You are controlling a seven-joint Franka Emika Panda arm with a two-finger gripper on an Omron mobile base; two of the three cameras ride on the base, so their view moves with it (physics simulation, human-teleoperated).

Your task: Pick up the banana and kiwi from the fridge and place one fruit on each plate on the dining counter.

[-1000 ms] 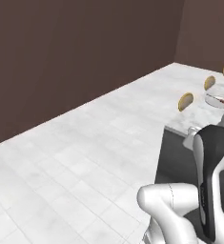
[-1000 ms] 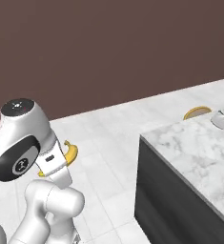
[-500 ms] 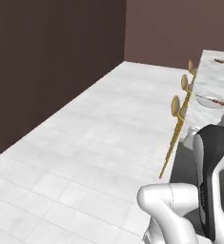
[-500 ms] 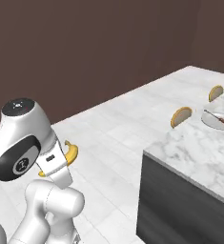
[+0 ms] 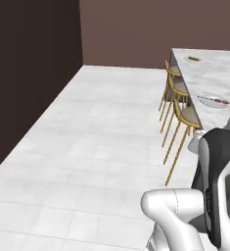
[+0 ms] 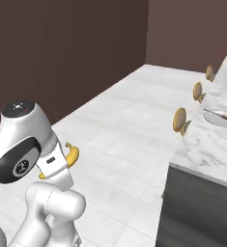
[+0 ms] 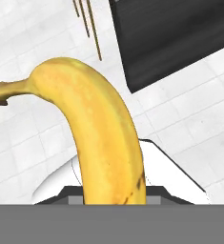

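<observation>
Banana (image 7: 104,138) is clamped in our gripper (image 6: 62,164), jaws closed on it, apparently near its lower end; its stem points away from the hand. We carry it above the tiled floor (image 5: 102,147), beside the dining counter (image 6: 206,144), whose nearest plate (image 6: 221,117) bears a red-orange strip.

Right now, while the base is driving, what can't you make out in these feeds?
- Hand's fingertips: hand view, covered by the banana.
- Banana: right base view, its middle behind the arm.
- Food on the near plate: left base view, too small.
- Far plate: too small.
- Dining counter: cut by the right edge.
</observation>
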